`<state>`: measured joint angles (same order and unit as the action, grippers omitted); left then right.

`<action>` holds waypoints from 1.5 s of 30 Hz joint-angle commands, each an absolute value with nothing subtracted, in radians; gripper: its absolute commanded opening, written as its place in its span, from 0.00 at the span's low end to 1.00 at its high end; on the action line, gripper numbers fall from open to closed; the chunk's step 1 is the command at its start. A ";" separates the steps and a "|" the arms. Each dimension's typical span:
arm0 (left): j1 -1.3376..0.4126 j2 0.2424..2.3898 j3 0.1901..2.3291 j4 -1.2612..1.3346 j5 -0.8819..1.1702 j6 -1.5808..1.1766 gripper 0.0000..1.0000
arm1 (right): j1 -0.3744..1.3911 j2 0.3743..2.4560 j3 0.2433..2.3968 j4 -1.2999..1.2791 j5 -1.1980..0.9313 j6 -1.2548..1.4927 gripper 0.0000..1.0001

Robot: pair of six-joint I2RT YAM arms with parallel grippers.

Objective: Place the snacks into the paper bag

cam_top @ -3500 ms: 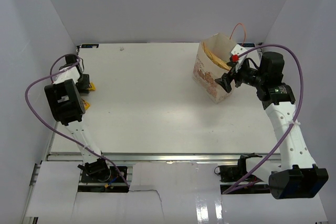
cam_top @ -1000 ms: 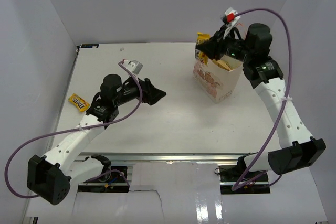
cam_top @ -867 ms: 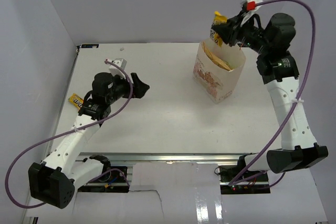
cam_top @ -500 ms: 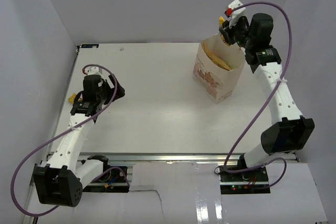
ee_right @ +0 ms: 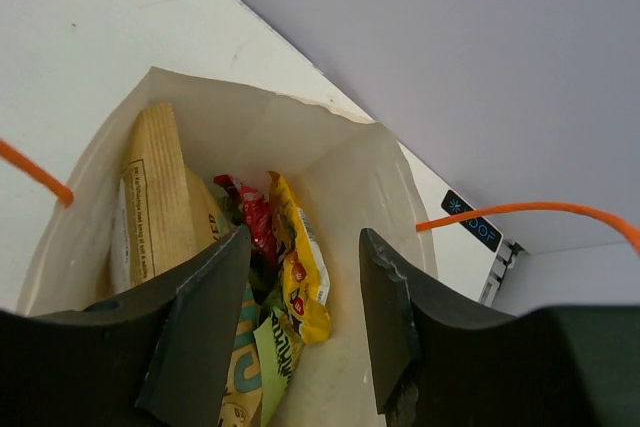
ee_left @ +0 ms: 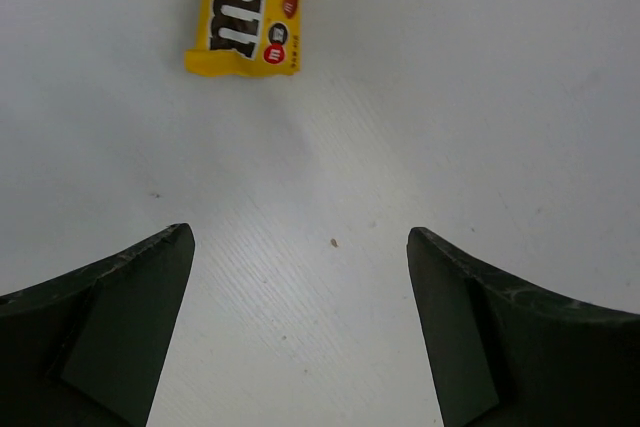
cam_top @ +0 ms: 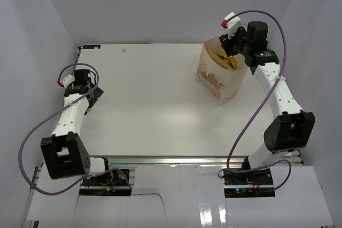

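Two pincers on your rig, both with fingers spread apart and holding nothing.

Left pincer (ee_left: 298, 247): your wrist view shows its dark, wedge-shaped fingers over the white, faintly grained surface (ee_left: 450, 97), at the left edge. A glossy yellow M&M's packet (ee_left: 245, 17) lies flat just beyond the fingertips, not touching them.

Right pincer (ee_right: 300, 257): it hangs over the open mouth of the paper bag (ee_right: 370, 177), and you look at a slant between its fingers into it.

The bag stands upright at the far right of the surface. It is cream matte paper in a squared box shape, with thin orange cord handles (ee_right: 500, 209). Your top view shows a pinkish print on its side.

Contents you can make out inside:
- a flat tan chip bag (ee_right: 160, 187) with a crimped top edge, standing against one wall
- a second M&M's packet (ee_right: 300, 282), yellow, on edge
- a pink-red packet (ee_right: 255, 222) just beside it
- a pale green packet (ee_right: 278, 347) lower down
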<state>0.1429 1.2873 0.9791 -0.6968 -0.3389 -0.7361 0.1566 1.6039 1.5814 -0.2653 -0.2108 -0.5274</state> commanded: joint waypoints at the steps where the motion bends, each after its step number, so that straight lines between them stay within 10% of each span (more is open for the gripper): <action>1: 0.169 1.367 1.098 -0.816 -0.494 -0.834 0.98 | 0.138 1.520 1.655 -0.307 -0.271 -0.485 0.54; 22: 0.342 1.982 1.420 -0.724 -0.416 -0.657 0.89 | 0.097 1.351 1.529 -0.540 -0.583 -0.522 0.69; 30: 0.344 1.944 1.335 -0.664 -0.255 -0.644 0.59 | 0.087 1.353 1.537 -0.537 -0.606 -0.505 0.69; 45: 0.073 1.625 0.996 -0.088 0.800 -0.492 0.38 | 0.094 1.307 1.508 -0.554 -0.917 -0.431 0.67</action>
